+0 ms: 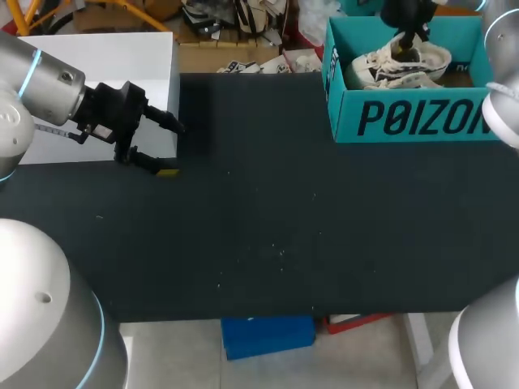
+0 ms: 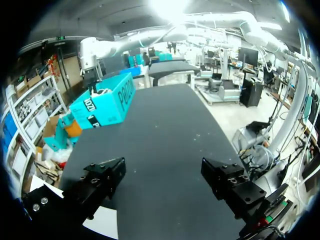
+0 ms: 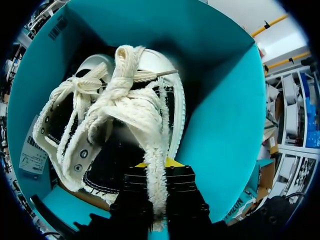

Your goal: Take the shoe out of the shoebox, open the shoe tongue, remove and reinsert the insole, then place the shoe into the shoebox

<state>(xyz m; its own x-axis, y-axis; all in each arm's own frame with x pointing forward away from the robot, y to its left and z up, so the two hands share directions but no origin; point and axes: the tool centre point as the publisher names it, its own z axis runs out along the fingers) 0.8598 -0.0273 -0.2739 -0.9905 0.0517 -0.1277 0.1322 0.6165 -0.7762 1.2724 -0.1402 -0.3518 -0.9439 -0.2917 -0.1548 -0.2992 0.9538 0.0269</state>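
Left gripper (image 1: 172, 148) hangs over the table (image 1: 268, 235)'s left edge, jaws wide, holding nothing. Far right, the shoe (image 3: 95, 115) lies in the shoebox (image 1: 422, 121), where the right gripper (image 3: 159, 169) is clamped on a frayed strip of it (lace or tongue edge, hard to say). Lifted by that alone, the shoe could swing, slip free or catch the rim. Walls crowd the gripper; the way out is up, then towards mid-table.

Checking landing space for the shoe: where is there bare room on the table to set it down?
The black tabletop is bare across its middle and near edge, between the left pincer and the shoebox. Crowded: the shoebox itself, filled by the shoe and right pincer; a white board takes the far-left corner.
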